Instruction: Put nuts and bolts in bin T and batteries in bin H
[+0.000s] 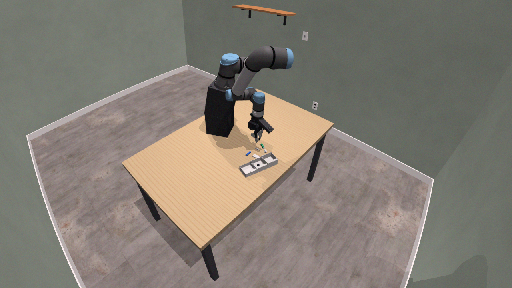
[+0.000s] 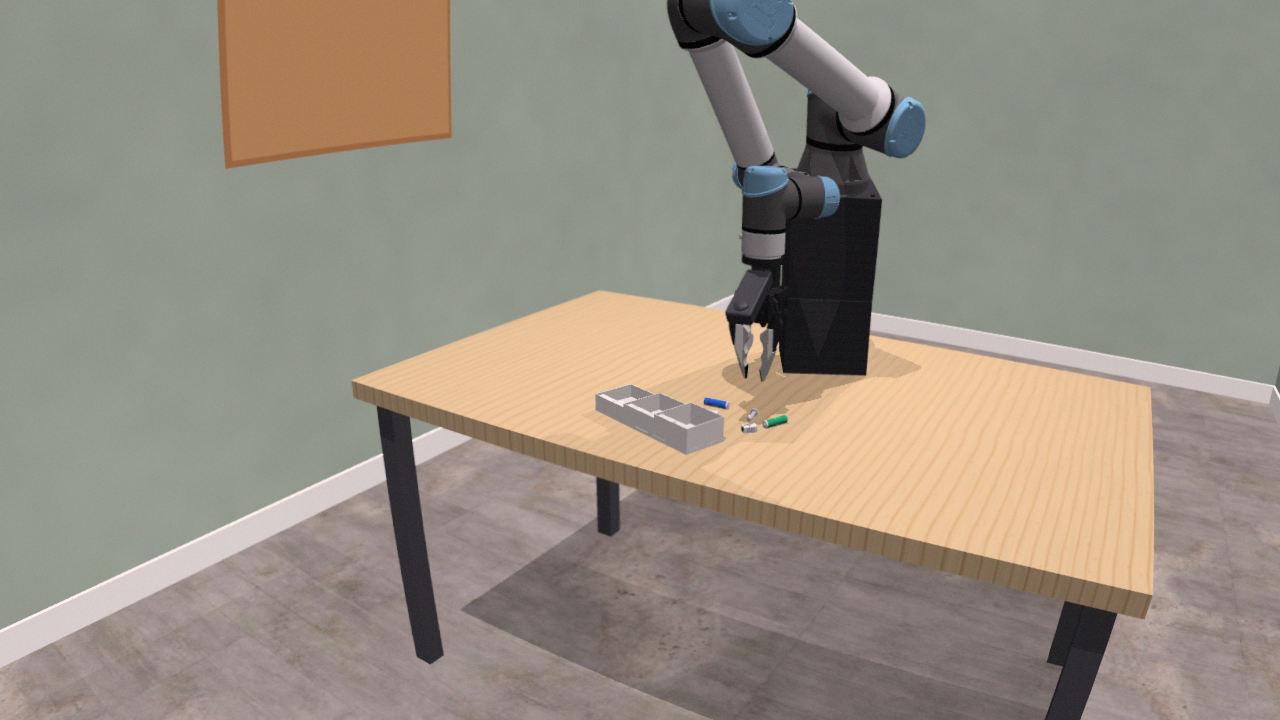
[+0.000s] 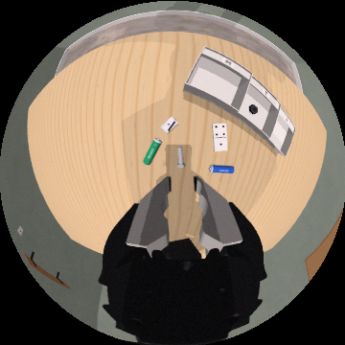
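My gripper [image 1: 257, 137] [image 2: 753, 368] [image 3: 182, 177] hangs a little above the table with a narrow gap between its fingers and nothing in it. A silver bolt [image 3: 180, 157] [image 1: 256, 148] [image 2: 751, 415] lies on the table just ahead of the fingertips. A green battery [image 3: 152, 151] [image 1: 263, 145] [image 2: 775, 420] lies beside the bolt. A blue battery [image 3: 221, 169] [image 1: 248, 153] [image 2: 715, 402] lies on the bolt's other side, nearer the bins. The grey row of three bins [image 3: 240, 96] [image 1: 247, 174] [image 2: 666, 437] stands upright, with a black nut [image 3: 252, 108] [image 1: 257, 164] in the middle bin. I cannot read the bin letters.
A white domino tile [image 3: 220, 137] [image 1: 255, 156] lies between the blue battery and the bins. A small white tile [image 3: 170, 126] [image 2: 748, 428] lies by the green battery. The arm's black base [image 1: 219, 111] stands at the back of the wooden table [image 1: 186, 186] [image 2: 939, 447].
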Action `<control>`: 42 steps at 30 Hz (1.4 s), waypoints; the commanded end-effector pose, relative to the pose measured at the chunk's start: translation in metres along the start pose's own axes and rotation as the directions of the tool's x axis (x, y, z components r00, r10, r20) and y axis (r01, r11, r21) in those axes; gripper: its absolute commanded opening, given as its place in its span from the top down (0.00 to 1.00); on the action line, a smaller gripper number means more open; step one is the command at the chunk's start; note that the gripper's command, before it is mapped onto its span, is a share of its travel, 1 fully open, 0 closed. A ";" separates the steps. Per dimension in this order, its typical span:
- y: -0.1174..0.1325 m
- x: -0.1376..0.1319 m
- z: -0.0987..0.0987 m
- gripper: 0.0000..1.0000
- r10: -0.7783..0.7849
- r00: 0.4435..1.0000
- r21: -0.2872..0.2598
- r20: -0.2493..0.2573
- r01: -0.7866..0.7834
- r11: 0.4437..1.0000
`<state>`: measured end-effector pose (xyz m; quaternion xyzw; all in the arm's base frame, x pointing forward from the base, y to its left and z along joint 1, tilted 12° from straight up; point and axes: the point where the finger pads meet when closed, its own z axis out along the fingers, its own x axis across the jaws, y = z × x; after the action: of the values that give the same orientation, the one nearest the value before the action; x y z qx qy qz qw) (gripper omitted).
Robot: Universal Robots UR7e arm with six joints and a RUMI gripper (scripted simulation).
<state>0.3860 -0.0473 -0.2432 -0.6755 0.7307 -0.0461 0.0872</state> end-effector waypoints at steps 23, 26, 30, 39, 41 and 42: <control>0.000 0.000 0.000 0.82 -0.049 0.999 0.007 0.012 0.049 0.999; 0.000 0.000 0.000 0.82 -0.049 0.999 0.007 0.012 0.049 0.999; 0.000 0.000 0.000 0.82 -0.049 0.999 0.007 0.012 0.049 0.999; 0.000 0.000 0.024 0.82 -0.050 0.999 0.007 0.012 0.050 0.999; 0.000 0.000 0.028 0.82 -0.050 0.999 0.007 0.012 0.050 0.999; -0.001 0.000 0.032 0.82 -0.050 0.999 0.007 0.012 0.050 0.999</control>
<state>0.3892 -0.0461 -0.2608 -0.6936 0.7129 -0.0458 0.0925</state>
